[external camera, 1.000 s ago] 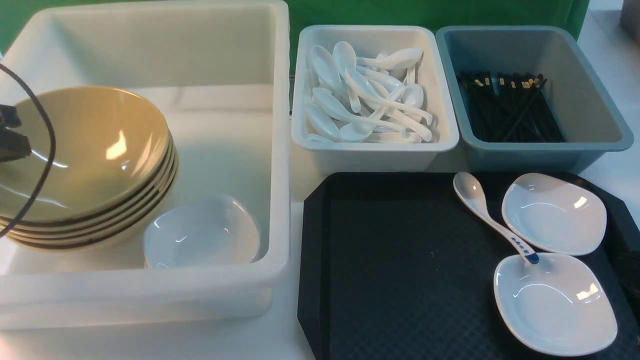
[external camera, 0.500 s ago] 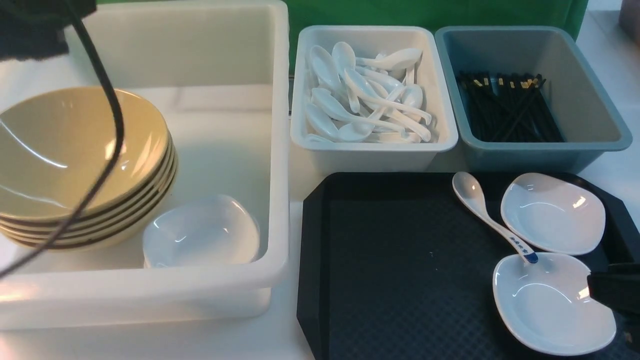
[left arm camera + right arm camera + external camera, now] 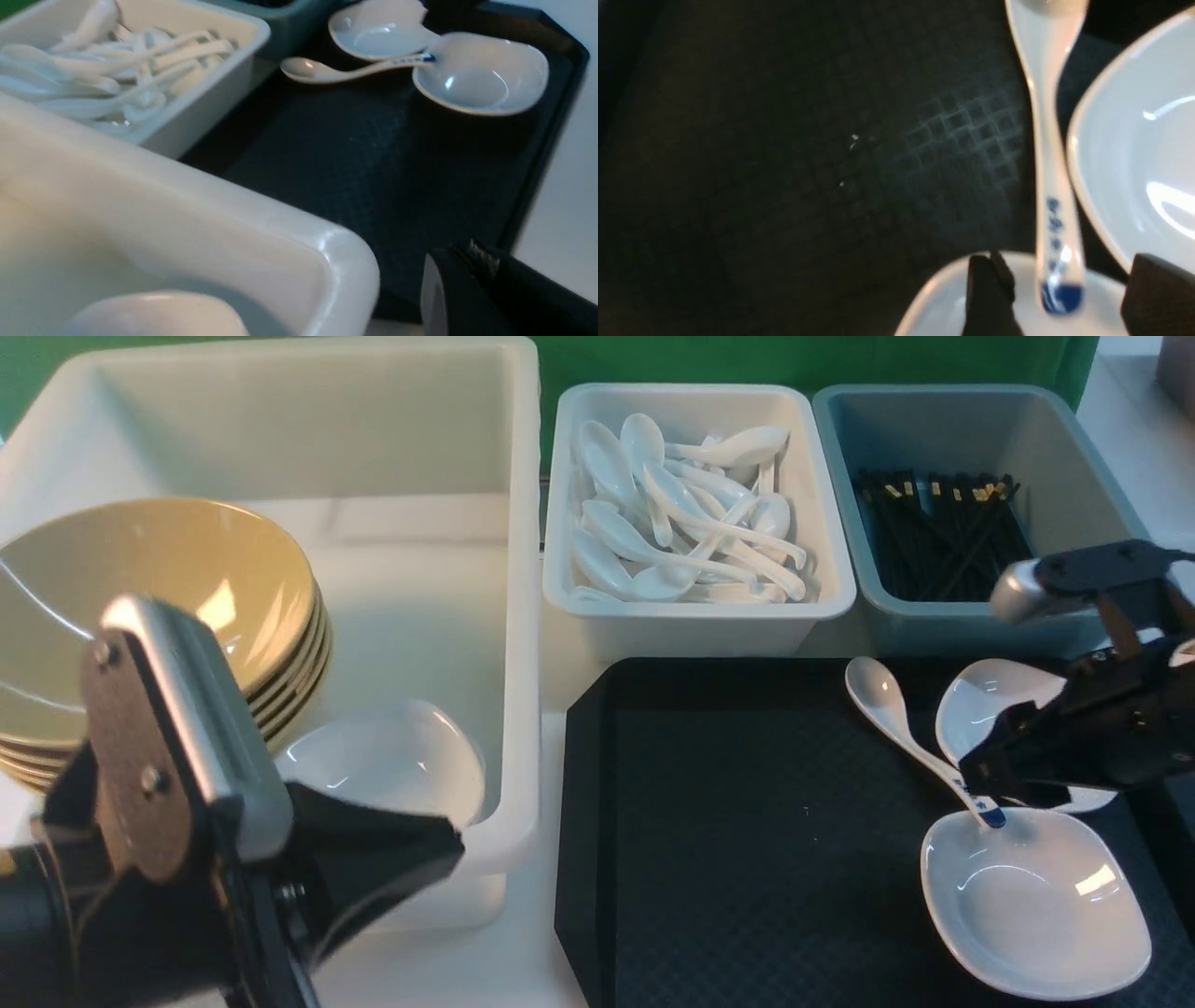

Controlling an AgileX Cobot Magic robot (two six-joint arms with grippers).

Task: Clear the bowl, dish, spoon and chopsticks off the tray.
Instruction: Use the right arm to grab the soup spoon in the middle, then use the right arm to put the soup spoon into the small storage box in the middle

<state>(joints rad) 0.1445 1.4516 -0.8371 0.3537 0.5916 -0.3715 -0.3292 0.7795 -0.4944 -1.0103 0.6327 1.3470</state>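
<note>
over the right side of the large flat black plastic tray with its diamond-textured floor (image 3: 747, 821), the right gripper (image 3: 1004, 789) has swung in from the tray's right edge, where only its tip showed half a second ago, and now hangs low above the far white rounded-square dish (image 3: 978, 702). its jaws stand wide, one black finger (image 3: 987, 298) on each side of the blue-tipped handle of the white glossy ceramic soup spoon (image 3: 894, 726), with gaps both sides and nothing gripped yet. the spoon itself has not shifted: scoop on the tray floor, handle tip propped on the rim of the near white rounded-square dish (image 3: 1036, 905). so the spoon looks to be the piece in hand, with both dishes left to follow. the left gripper (image 3: 411, 854) has swung from above the large white tub (image 3: 527, 569) into the near left foreground; whether its claw is wide or closed i cannot tell. no bowl or chopsticks remain on the tray: the wide glossy olive-tan bowl (image 3: 159, 569) tops a stack in that tub, and the thin black gold-banded chopsticks (image 3: 943, 541) lie in the grey-blue tub (image 3: 1083, 495). in the way: the two dishes crowd the handle, so closing could nudge them, and glazed ceramic may slip. the small white tub of plain white spoons (image 3: 700, 609) waits just beyond the tray.
</note>
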